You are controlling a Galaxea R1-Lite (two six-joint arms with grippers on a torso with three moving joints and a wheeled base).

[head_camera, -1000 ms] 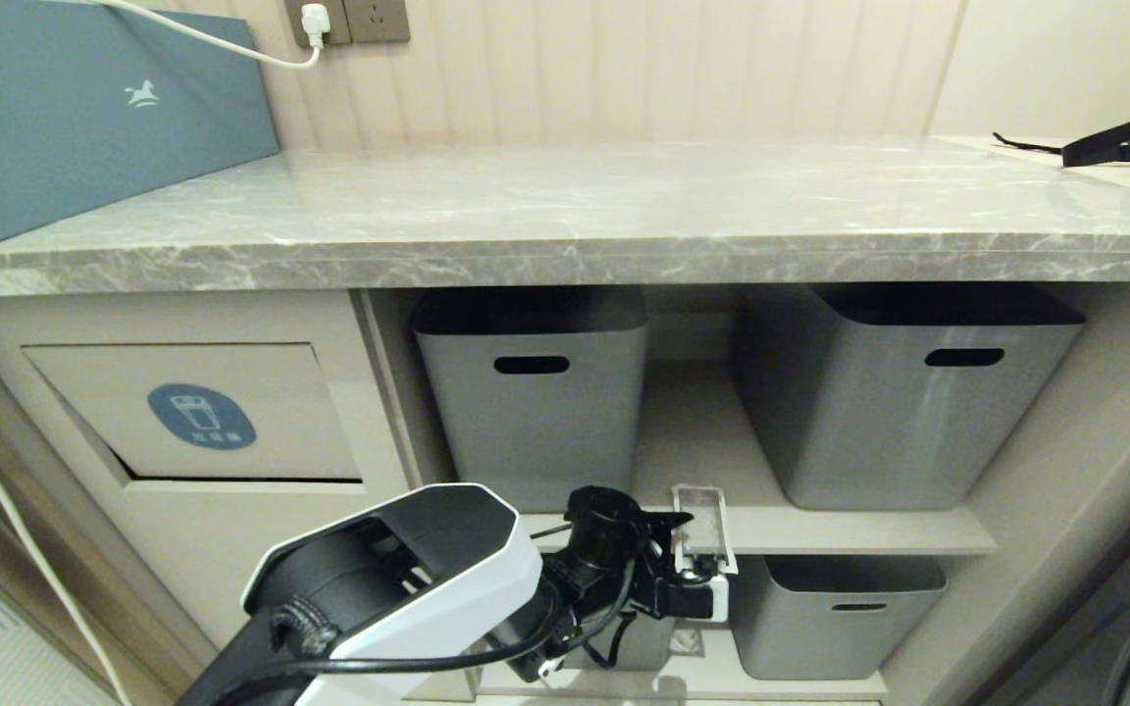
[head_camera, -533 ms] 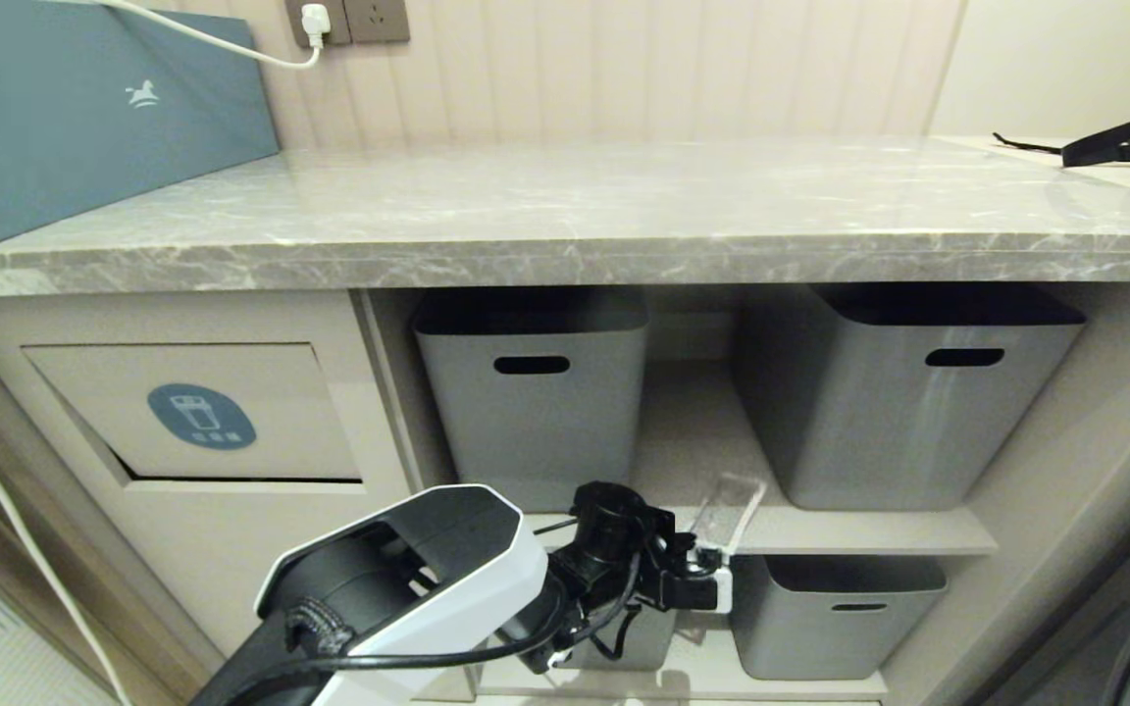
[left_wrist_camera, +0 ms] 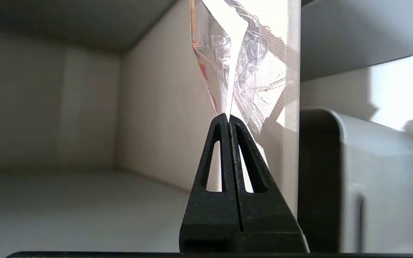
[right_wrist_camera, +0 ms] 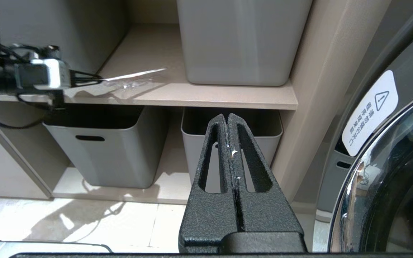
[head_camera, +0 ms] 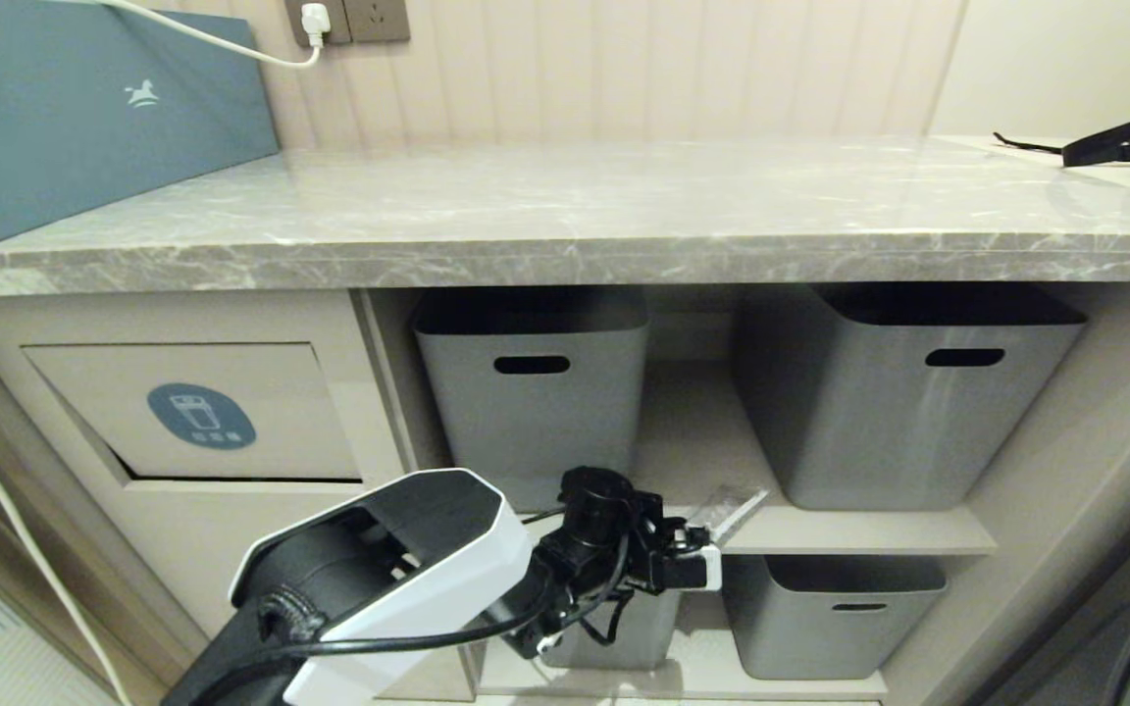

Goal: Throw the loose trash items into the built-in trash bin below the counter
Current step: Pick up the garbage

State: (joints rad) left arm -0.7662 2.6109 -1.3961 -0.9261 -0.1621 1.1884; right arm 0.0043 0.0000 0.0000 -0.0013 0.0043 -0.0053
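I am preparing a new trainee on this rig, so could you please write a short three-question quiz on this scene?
1. True or false: the left gripper is shut on the clear wrapper.
2. Which side of the grey tubs is the trash bin flap on in the head view? A left, B right.
3. Fill in: the black strap lies on the ____.

Key: 1 true. 2 A. 3 counter.

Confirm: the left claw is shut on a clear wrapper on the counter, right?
Not on the counter. The left claw is shut on the clear wrapper at the beige shelf below it, between the grey tubs, as the right wrist view shows.
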